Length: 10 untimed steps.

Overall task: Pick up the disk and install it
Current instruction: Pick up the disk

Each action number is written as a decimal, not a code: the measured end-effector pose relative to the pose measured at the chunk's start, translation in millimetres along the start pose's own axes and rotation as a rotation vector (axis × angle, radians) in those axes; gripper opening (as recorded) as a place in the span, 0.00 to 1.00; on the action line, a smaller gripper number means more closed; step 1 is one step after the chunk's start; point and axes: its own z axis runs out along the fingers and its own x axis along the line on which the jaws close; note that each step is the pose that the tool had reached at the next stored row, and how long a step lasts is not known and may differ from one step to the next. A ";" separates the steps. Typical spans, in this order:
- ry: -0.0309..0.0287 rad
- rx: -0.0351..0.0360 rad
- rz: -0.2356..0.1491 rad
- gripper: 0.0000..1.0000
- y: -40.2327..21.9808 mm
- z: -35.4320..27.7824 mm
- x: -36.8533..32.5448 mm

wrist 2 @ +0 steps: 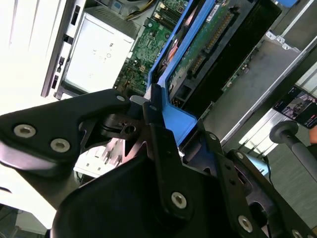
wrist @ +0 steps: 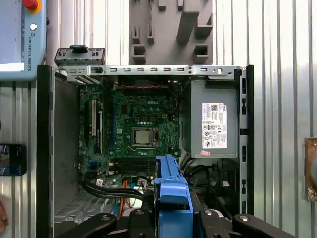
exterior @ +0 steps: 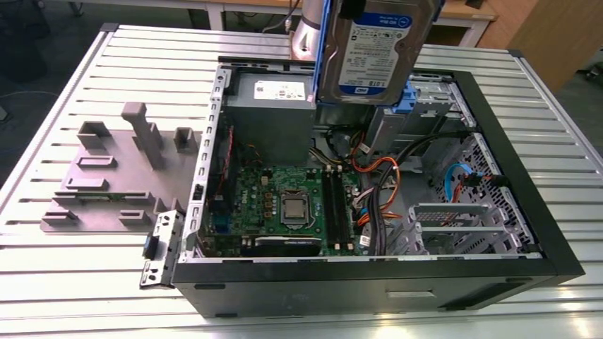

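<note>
Silver disk (exterior: 382,53) with blue-and-white label, framed by a blue carrier. Hanging upright over the far end of the open case (exterior: 358,289), clear of it. Top edge cut off in the exterior view; green circuit side showing in the second wrist view. Black pincer (wrist 2: 171,119) clamped on the carrier's end.

Inside the case: motherboard (exterior: 282,201), grey box (exterior: 273,106) with white sticker, orange and blue cables (exterior: 377,173), metal cage (exterior: 452,226). Case lying on the slatted worktop (exterior: 85,282), beside a grey fixture (exterior: 113,169).
</note>
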 end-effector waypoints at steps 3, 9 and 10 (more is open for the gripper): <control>0.0000 0.0000 0.000 0.36 -0.1 0.0 2.1; 0.0000 0.0000 0.000 0.36 -0.1 0.1 6.5; -0.0001 0.0000 0.000 0.36 -0.1 0.2 7.2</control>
